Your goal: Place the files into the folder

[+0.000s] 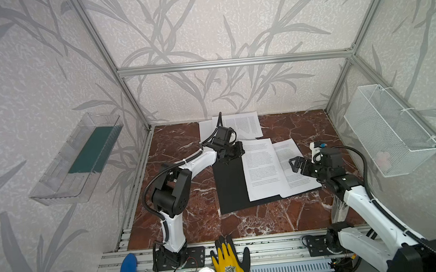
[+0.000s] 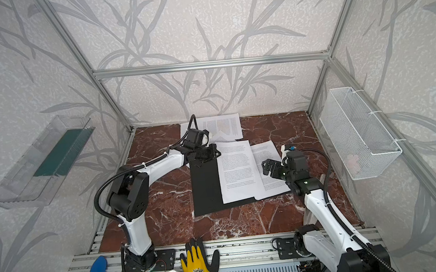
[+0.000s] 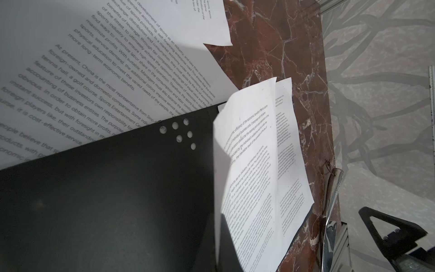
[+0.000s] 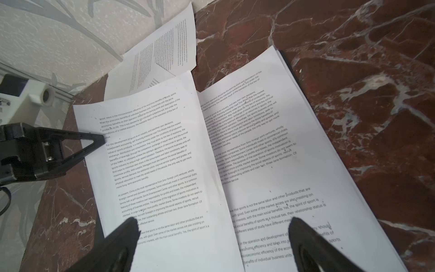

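Count: one folder (image 1: 229, 188) and four files (image 1: 261, 165) that can be told apart as single sheets. Whether more sheets are hidden beneath these cannot be told. The folder is seen as a thin, matte black rectangle laid flat at the middle of the counter (image 1: 184, 198). Its left part is bare, the rest is covered by paper, and a narrow black strip is left showing along the near edge. Six small round holes (image 3: 179, 138) are counted near one corner in the left wrist view. Two files are laid on the folder side by side, overlapping. Two more are overlapped at the back of the counter, just behind it, one with a folded corner. All are white and printed with dense black paragraphs. The left jaws are clenched on the left edge of the left-hand sheet, near its far corner, holding that edge up off the folder. The right jaws are spread wide above the right-hand sheet, with nothing held.
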{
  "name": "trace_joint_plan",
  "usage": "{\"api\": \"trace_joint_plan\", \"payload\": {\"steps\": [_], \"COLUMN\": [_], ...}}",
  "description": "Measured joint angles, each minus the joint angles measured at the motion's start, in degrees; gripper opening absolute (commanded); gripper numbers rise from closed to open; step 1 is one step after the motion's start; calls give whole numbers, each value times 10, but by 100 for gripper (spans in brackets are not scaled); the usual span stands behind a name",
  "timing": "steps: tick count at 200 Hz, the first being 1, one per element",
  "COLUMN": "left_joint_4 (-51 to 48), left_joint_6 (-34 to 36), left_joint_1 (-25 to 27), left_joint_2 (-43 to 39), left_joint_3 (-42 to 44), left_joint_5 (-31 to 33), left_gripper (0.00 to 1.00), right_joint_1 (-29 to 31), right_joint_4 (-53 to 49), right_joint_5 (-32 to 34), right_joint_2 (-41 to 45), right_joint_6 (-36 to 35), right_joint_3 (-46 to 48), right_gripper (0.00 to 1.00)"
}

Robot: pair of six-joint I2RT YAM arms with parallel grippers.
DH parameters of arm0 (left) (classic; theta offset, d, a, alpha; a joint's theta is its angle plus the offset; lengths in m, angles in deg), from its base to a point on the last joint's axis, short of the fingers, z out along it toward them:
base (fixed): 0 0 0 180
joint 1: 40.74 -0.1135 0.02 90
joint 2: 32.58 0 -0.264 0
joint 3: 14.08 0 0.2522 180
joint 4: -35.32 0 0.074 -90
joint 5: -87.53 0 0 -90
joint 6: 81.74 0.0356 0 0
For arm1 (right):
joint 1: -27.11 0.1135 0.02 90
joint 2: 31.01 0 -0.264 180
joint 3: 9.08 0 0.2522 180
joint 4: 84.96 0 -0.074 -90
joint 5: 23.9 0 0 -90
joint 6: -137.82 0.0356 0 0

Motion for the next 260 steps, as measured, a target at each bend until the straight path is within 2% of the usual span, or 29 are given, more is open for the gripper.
{"api": "trace_joint_plan", "payload": {"steps": [46,96,131,152,181,195,220,246,260], "left_joint_4": [45,61,70,75,81,82,82,83,84], "left_joint_6": [-1,-5,-5,-5,-5,-5,-5,-5,-5], "left_joint_1": [-18,-47,-57,-57,-57,-57,-57,-57,-59], "left_joint_2": [25,79,91,94,104,110,117,118,118], "left_joint_3": [0,0,0,0,0,0,0,0,0], "left_joint_5": [-28,-43,-50,-52,-53,-54,-54,-54,-54], "left_gripper": [0,0,0,0,0,0,0,0,0], "right_joint_1": [25,42,52,59,69,71,73,73,73], "right_joint_4": [47,94,107,116,125,127,128,128,127], "right_joint_5": [-34,-60,-74,-88,-107,-114,-120,-121,-121], "right_joint_2": [-137,-248,-281,-286,-294,-294,-294,-294,-294], "right_joint_6": [-2,-4,-14,-20,-28,-28,-28,-28,-28], "right_joint_3": [-7,-32,-54,-63,-73,-74,-75,-76,-75], "right_gripper": [99,99,100,96,78,72,52,41,28]}}
